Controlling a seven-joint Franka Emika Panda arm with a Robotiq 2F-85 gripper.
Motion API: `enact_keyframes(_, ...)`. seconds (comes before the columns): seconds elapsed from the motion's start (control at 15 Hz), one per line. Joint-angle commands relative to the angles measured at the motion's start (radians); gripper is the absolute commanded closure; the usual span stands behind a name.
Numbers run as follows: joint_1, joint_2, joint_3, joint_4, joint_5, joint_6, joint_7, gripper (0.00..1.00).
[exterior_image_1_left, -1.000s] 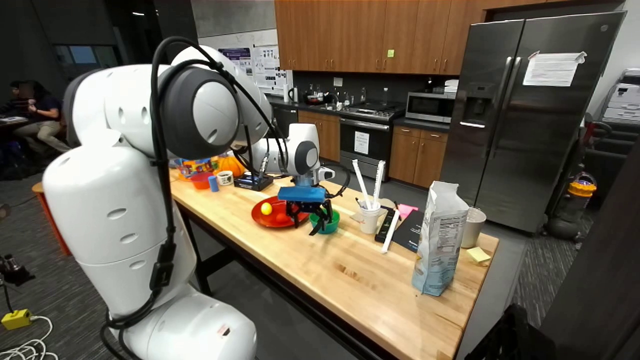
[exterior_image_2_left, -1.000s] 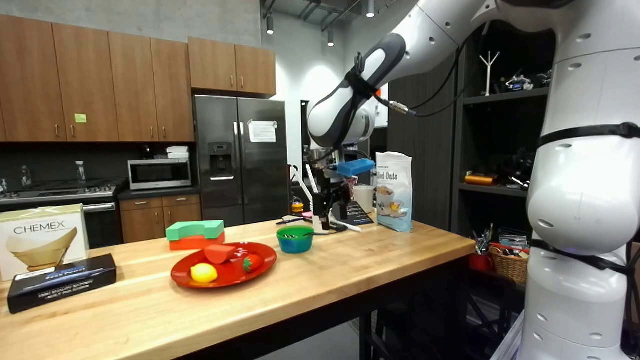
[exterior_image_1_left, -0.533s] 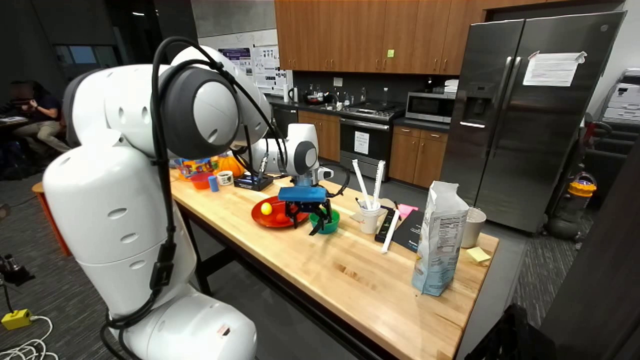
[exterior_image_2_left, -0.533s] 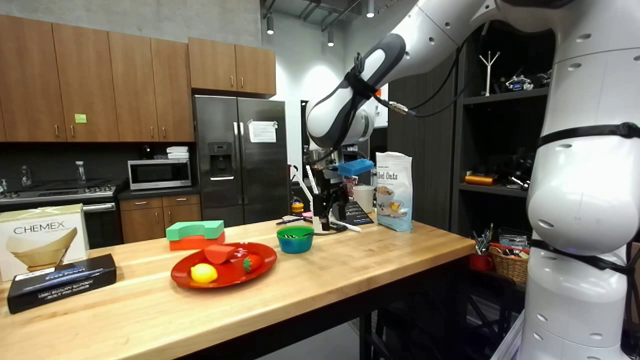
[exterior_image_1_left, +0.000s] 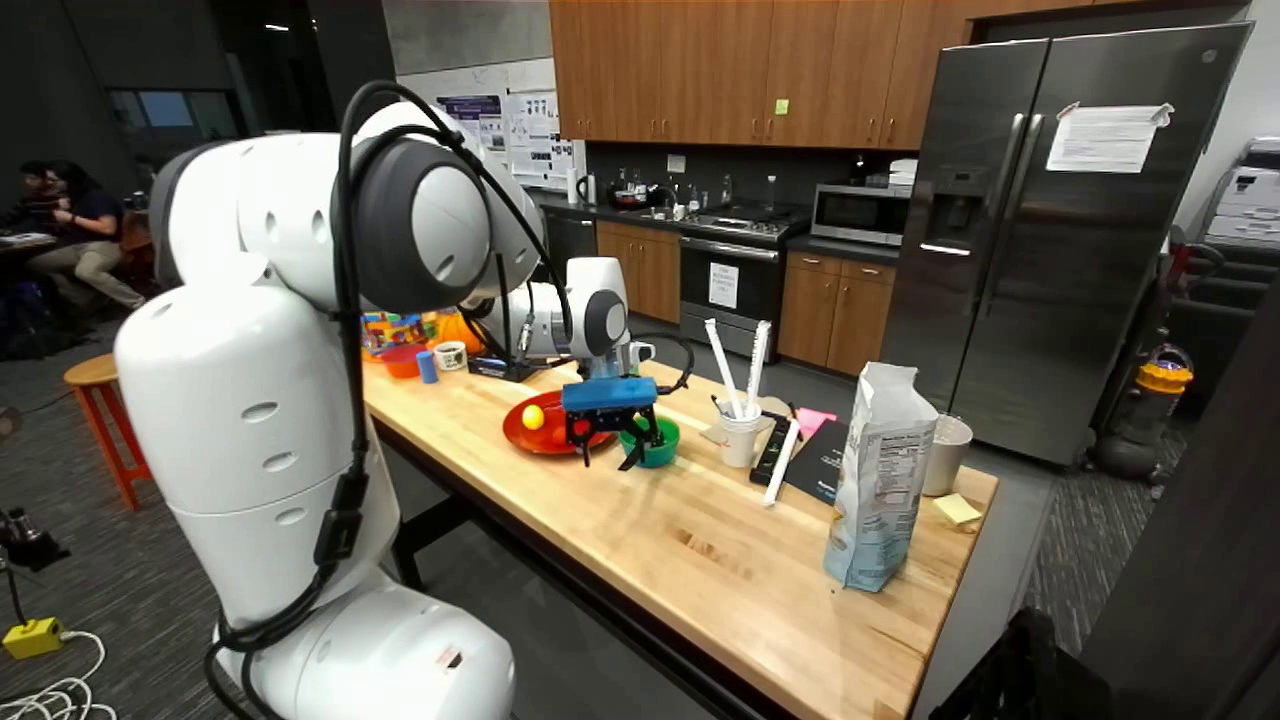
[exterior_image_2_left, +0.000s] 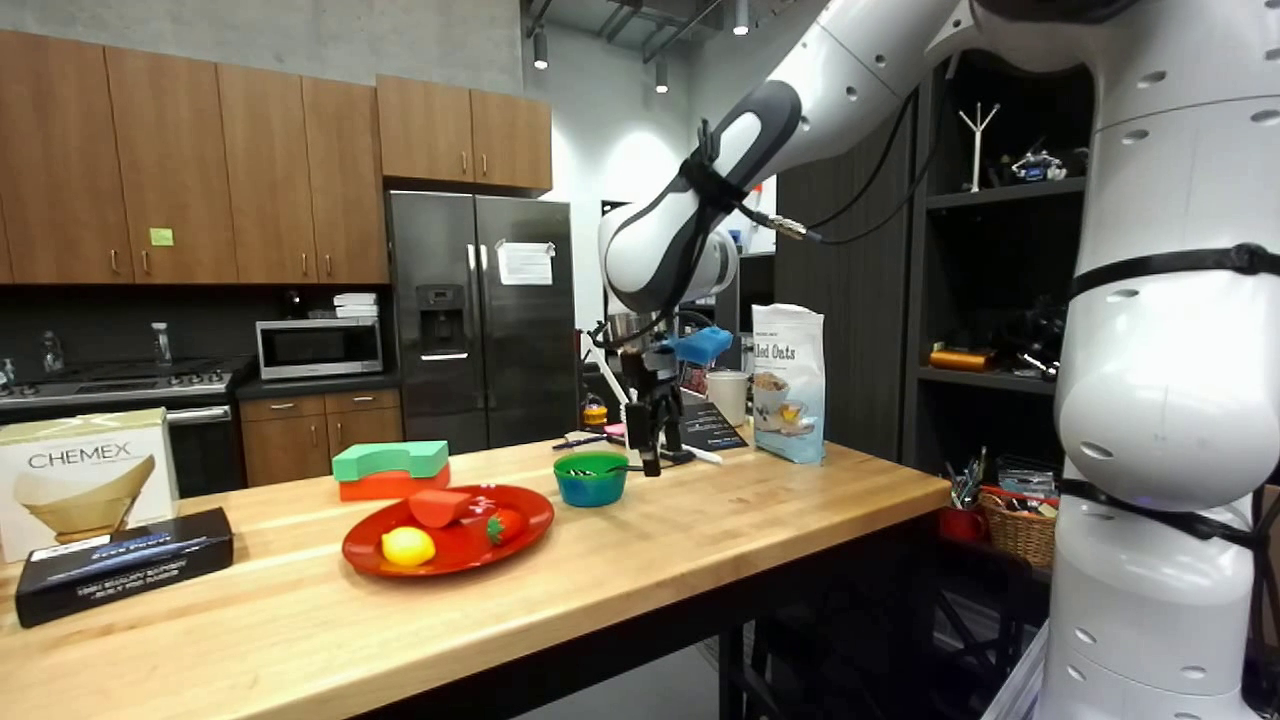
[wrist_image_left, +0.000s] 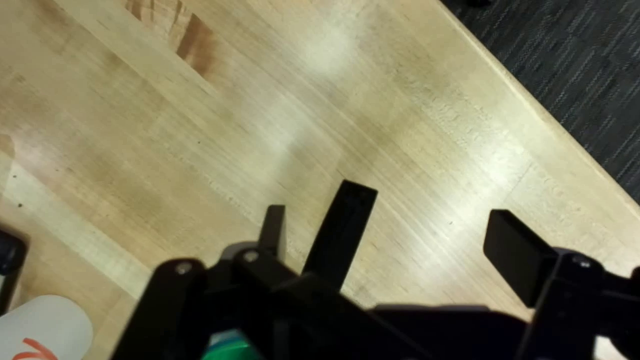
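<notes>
My gripper (wrist_image_left: 395, 235) stands open over the wooden table, its fingers (wrist_image_left: 517, 250) wide apart. In the wrist view a flat black handle (wrist_image_left: 342, 230) shows between them, nearer the left finger; whether it touches that finger I cannot tell. In an exterior view this handle (exterior_image_2_left: 630, 467) leans out of the green bowl (exterior_image_2_left: 590, 487) and passes behind the gripper (exterior_image_2_left: 662, 455). The handle's other end sits inside the bowl. Beside the bowl lies a red plate (exterior_image_2_left: 460, 560) with a lemon (exterior_image_2_left: 408, 546), a strawberry (exterior_image_2_left: 505, 525) and a red block (exterior_image_2_left: 438, 507).
An oats bag (exterior_image_1_left: 880, 480) stands near the table's end. White sticks rise from a white cup (exterior_image_1_left: 739, 442). A black box (exterior_image_2_left: 120, 565), a Chemex box (exterior_image_2_left: 90, 480) and a green block (exterior_image_2_left: 390, 460) are also on the table. The table edge (wrist_image_left: 540, 112) runs near the gripper.
The arm has shifted and the gripper has turned and lowered slightly, moving a little nearer the bowl in an exterior view. Its jaws stay open. The bowl and plate have not moved.
</notes>
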Motion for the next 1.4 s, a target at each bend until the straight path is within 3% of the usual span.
enact_keyframes(0.0,-0.012,0.038,-0.009,0.023,-0.036,0.013,-0.001,0.00)
enact_keyframes(1.07,-0.048,0.109,-0.029,0.074,0.081,0.021,-0.043,0.00)
enact_keyframes(1.13,-0.048,0.111,-0.029,0.076,0.080,0.022,-0.044,0.02)
enact_keyframes(1.2,-0.047,0.112,-0.028,0.078,0.076,0.021,-0.041,0.26)
enact_keyframes(1.33,-0.046,0.113,-0.028,0.080,0.069,0.018,-0.035,0.29)
